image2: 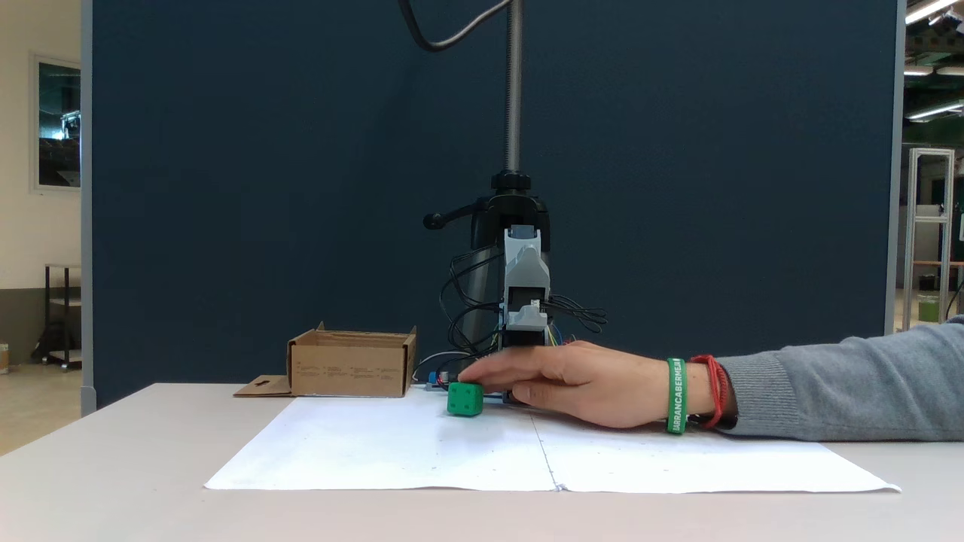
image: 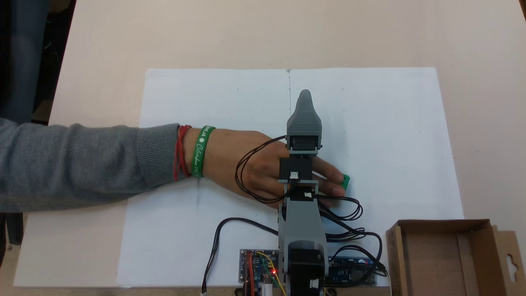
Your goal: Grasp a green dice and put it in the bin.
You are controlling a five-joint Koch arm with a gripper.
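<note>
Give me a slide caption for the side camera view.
A person's hand touches the green dice on paper beneath the raised arm.

Glossy plastic dice [image2: 465, 399]; matt cardboard bin [image2: 352, 367]

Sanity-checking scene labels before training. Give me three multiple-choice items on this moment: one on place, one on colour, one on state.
1. In the top-down fixed view, where is the bin?
A. lower right corner
B. upper left corner
C. centre of the paper

2. What colour is the dice?
A. red
B. green
C. blue

3. What touches the dice?
A. the gripper
B. nothing
C. a person's hand

Answers:
1 A: the box sits at the lower right, beside the white paper.
2 B: the cube is bright green in both fixed views.
3 C: fingertips rest on it; the gripper is elsewhere over the paper.
</note>
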